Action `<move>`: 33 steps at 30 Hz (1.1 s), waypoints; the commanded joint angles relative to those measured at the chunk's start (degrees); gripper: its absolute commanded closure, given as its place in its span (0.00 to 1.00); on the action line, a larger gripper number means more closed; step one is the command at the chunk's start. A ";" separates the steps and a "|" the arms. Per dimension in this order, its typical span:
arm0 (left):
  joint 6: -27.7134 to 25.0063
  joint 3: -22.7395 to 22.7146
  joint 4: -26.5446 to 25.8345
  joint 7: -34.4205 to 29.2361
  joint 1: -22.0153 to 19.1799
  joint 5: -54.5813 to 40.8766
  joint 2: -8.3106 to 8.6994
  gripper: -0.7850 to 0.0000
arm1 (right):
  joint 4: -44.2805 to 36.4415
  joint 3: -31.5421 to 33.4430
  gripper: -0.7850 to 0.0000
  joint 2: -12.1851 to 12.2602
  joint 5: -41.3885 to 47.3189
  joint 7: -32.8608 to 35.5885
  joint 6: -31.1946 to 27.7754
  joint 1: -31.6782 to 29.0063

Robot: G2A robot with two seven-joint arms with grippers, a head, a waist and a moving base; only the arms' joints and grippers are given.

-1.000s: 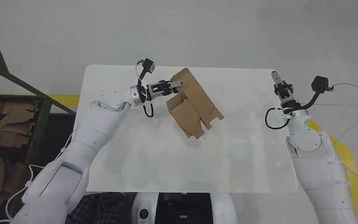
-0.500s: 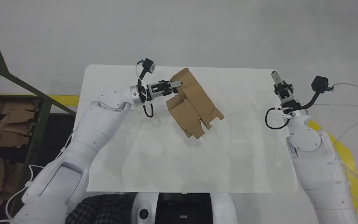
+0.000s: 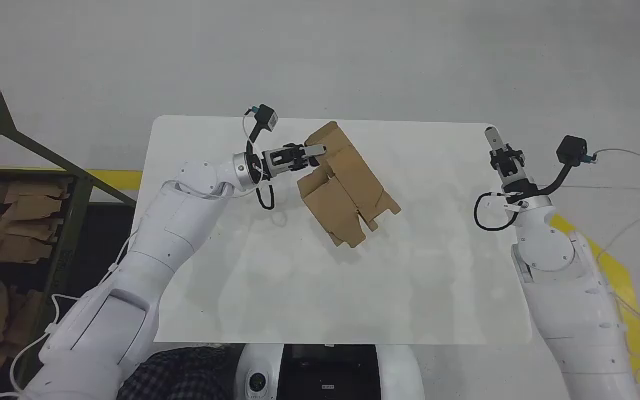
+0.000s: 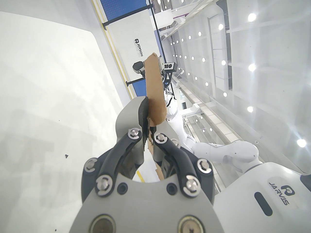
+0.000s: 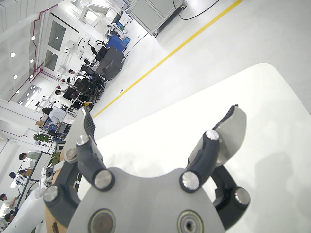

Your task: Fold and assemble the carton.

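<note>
A brown cardboard carton (image 3: pixel 347 186), partly folded with flaps loose, lies near the middle back of the white table (image 3: pixel 430 280). My left gripper (image 3: pixel 318 152) is at the carton's back left corner, shut on an upright flap; in the left wrist view the flap (image 4: pixel 154 90) stands pinched between the gripper (image 4: pixel 151 116) fingers. My right gripper (image 3: pixel 493 135) is open at the table's far right corner, well apart from the carton, with nothing between its fingers (image 5: pixel 233 120).
A rack with flat cardboard pieces (image 3: pixel 30 215) stands off the table's left side. The front half of the table is bare white surface. A yellow floor line (image 5: pixel 170 52) runs beyond the table edge.
</note>
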 commanded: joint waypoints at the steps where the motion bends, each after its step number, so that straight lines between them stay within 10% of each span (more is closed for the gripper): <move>1: 0.00 0.00 0.00 0.01 0.00 0.01 0.00 1.00 | 0.00 0.00 0.00 0.00 0.00 0.00 0.00 0.00; 33: 0.00 0.00 0.00 0.01 0.00 0.01 0.00 1.00 | -0.84 -1.32 0.00 -0.26 2.74 9.36 -8.54 -1.15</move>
